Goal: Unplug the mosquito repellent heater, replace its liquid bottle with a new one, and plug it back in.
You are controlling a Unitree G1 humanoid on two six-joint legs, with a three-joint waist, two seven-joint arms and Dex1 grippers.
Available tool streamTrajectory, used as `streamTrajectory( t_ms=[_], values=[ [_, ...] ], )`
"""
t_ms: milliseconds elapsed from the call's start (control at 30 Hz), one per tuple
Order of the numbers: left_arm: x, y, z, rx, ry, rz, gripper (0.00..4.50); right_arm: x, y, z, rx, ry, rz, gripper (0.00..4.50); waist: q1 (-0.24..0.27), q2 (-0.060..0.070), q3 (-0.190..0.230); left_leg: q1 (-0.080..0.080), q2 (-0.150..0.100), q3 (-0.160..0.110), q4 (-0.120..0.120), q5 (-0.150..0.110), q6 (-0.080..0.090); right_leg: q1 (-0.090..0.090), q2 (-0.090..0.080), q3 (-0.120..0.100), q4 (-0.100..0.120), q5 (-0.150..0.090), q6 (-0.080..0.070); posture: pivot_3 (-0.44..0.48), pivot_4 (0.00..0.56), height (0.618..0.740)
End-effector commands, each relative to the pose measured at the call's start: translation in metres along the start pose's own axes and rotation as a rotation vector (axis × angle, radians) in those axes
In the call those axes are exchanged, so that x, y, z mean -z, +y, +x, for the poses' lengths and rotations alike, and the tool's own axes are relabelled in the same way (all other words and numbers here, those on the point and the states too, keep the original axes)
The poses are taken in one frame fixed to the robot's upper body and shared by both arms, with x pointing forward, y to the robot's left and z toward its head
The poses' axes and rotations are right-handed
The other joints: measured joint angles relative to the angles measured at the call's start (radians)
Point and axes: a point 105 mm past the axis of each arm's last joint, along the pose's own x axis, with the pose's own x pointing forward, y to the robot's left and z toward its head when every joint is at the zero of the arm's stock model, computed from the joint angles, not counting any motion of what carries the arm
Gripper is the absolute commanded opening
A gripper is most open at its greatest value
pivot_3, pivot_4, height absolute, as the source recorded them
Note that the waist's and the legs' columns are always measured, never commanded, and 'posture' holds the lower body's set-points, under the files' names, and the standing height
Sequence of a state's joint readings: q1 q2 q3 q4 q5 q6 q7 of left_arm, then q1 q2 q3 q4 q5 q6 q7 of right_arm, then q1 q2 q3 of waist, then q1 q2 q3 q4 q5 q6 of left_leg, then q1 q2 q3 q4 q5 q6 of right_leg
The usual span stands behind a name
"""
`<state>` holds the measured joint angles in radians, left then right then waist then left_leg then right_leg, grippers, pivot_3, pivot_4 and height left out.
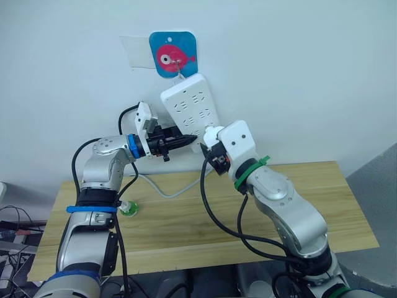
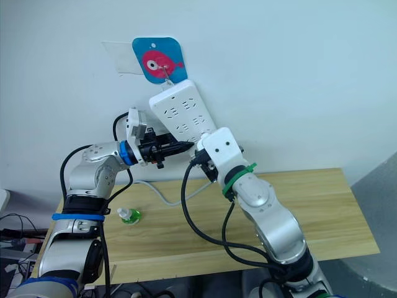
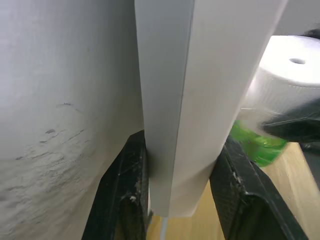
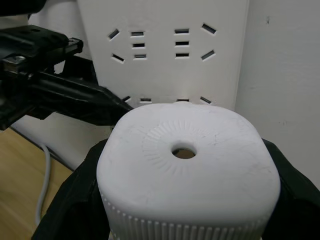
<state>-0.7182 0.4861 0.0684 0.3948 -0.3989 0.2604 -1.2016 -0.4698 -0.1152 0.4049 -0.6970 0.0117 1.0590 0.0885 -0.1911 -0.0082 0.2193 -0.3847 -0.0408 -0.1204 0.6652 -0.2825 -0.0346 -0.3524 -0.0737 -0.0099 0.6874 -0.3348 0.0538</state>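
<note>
The white power strip [image 1: 188, 102] hangs tilted on the wall from a hook. My left gripper [image 1: 183, 141] is shut on its lower end, one black finger [image 3: 125, 190] on its front face, the other behind it. The mosquito repellent heater [image 4: 187, 165], white and domed with a centre hole, sits in my right gripper [image 4: 187, 210], which is shut on it, right in front of the strip's lower sockets. A green bottle [image 3: 257, 145] is screwed in under the heater. I cannot tell whether its prongs are in a socket. Another small green bottle [image 2: 129, 215] stands on the table at the left.
A blue square hook plate with a red fish [image 1: 173, 54] holds the strip on the white wall. The strip's white cable [image 1: 167, 189] runs down onto the wooden table [image 1: 310, 205]. Black arm cables [image 1: 214, 217] hang over the table's middle.
</note>
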Motion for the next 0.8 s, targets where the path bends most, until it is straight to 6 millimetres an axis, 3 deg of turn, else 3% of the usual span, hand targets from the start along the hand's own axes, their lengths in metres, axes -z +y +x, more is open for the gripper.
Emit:
streamTrajectory(
  t_ms=[33, 300, 500, 800],
  values=[
    [-0.013, 0.015, -0.006, -0.092, -0.018, 0.019, 1.30, -0.011, -0.001, -0.008, 0.007, -0.041, -0.007, 3.04, 0.000, 0.000, 0.002, 0.000, 0.000, 0.000, 0.000, 0.000, 0.000, 0.000, 0.000, 0.000, 0.001, 0.000, 0.000, -0.354, 0.240, 0.740],
    [-0.009, 0.017, -0.011, -0.100, 0.004, 0.019, 1.30, -0.023, -0.021, -0.033, -0.007, -0.121, 0.077, 3.04, -0.002, 0.000, 0.004, 0.000, 0.000, 0.000, 0.000, 0.000, 0.000, 0.000, 0.000, 0.000, 0.001, 0.000, 0.000, -0.393, 0.235, 0.740],
    [-0.003, 0.019, -0.016, -0.107, 0.027, -0.002, 1.30, -0.032, -0.020, -0.056, -0.144, -0.179, 0.138, 3.04, -0.008, 0.000, 0.004, 0.000, 0.000, 0.000, -0.001, 0.000, 0.000, 0.000, 0.001, 0.000, 0.001, 0.000, 0.000, -0.416, 0.221, 0.740],
    [0.000, 0.021, -0.021, -0.112, 0.039, 0.011, 1.30, -0.032, -0.021, -0.072, -0.214, -0.202, 0.144, 3.04, -0.013, 0.000, 0.004, 0.000, 0.001, 0.000, -0.001, 0.000, 0.000, 0.000, 0.001, 0.000, 0.001, 0.000, 0.000, -0.421, 0.213, 0.740]
  ],
)
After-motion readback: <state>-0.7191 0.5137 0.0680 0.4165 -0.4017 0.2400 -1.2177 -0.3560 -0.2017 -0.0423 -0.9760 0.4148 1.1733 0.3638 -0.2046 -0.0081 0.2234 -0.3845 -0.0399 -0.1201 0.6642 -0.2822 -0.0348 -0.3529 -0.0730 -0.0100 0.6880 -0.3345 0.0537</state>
